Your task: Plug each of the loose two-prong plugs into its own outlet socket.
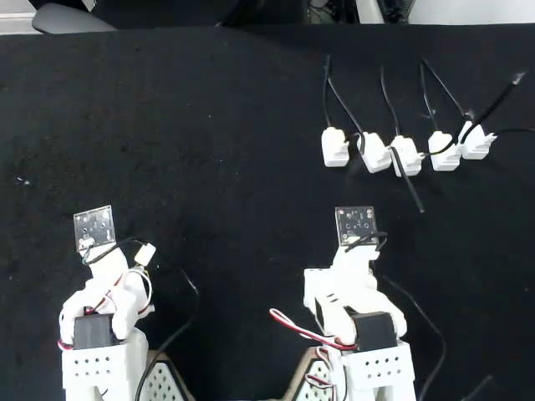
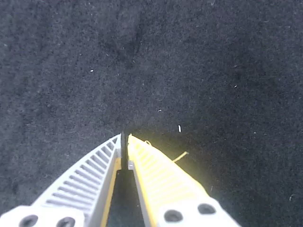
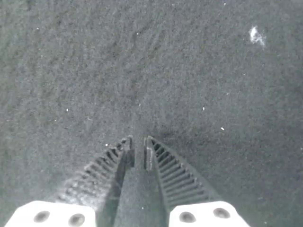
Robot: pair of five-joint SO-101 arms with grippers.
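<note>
Work surface is a table covered in black cloth. In the high view the task items form a row of five white connector pieces at the far right of the table, set just beside one another, some touching. Black cords run from them toward the far edge, and one loose cord lies diagonally across the middle of the row. From this distance it cannot be determined which pieces are plugs and which are sockets, or whether any pair is mated. Two arms sit folded at the near edge, one at the near left corner and one near the centre, both well apart from the row. Left gripper: the grey and yellow fingers are pressed together at the tips, nothing between them, black cloth beneath. Right gripper: fingers drawn in to a narrow slit, grasping nothing, also over bare cloth.
</note>
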